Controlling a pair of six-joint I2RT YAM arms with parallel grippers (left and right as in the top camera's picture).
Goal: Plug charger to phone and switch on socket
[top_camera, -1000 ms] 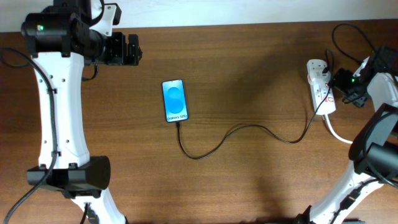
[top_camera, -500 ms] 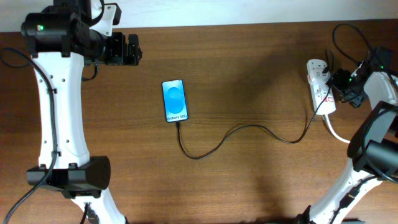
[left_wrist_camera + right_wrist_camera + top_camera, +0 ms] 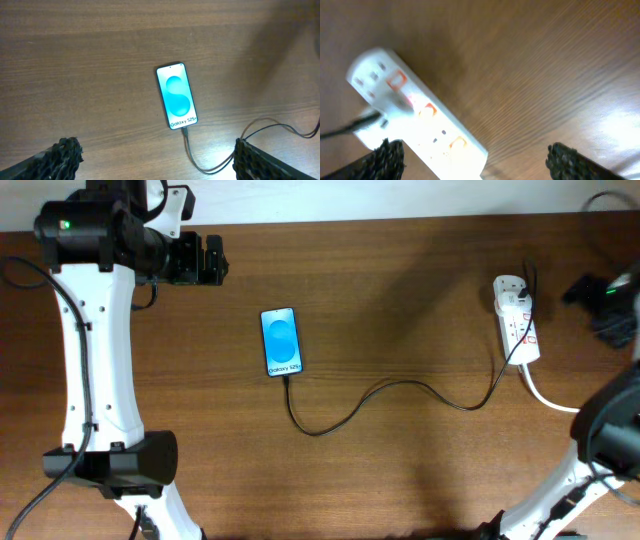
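— Our left gripper point(image 3: 157, 157) and right gripper point(image 3: 477, 159) both hang wide open, holding nothing. The charger point(image 3: 405, 384) looks seated in the phone point(image 3: 280, 342). The socket point(image 3: 516, 320) lies well to its right.

— We might press the wrong one of the red switches point(image 3: 426, 111), or shove the socket and tug the charger loose.

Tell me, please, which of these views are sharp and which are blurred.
Overhead: phone and charger sharp, right arm smeared. Left wrist: sharp, the phone's text legible. Right wrist: socket blurred, edges soft, wood grain streaked.
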